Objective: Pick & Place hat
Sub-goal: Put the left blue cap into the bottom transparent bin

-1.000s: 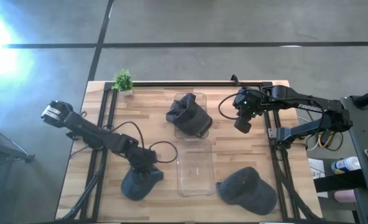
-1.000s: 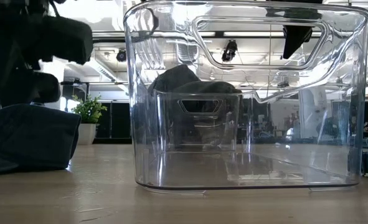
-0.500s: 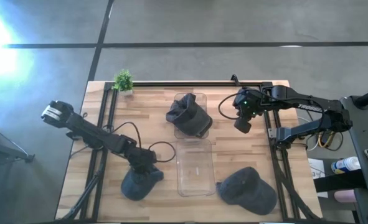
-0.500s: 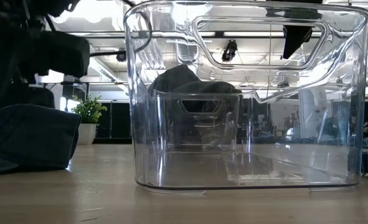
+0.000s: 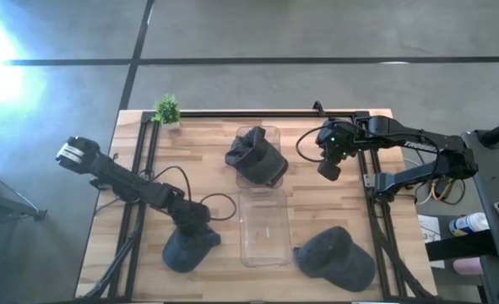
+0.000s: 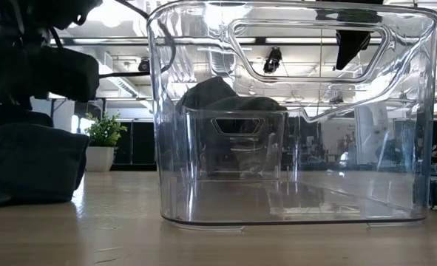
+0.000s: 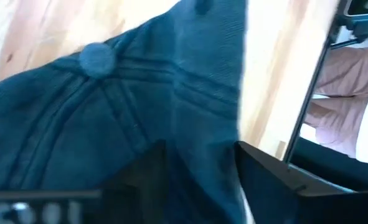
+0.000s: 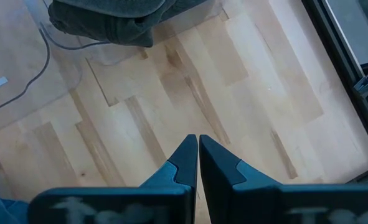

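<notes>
left gripper (image 5: 192, 234) – closing on dark cap (image 5: 188, 250) (7 o'clock of empty bin (image 5: 263, 226)) | right gripper (image 8: 198, 151) – closed, holding nothing, 2 o'clock of bin

The left gripper (image 5: 192, 233) hides part of the dark cap (image 5: 184, 250); its jaws' grip is unclear.

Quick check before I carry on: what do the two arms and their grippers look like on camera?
Both arms are dark, nearly black. The left arm has a pale grey end block and a thin black cable looping beside the left gripper. The right arm bears faint white lettering, a small green light and a looping black cable. The right gripper has dark, tapering, wedge-shaped fingers.
</notes>
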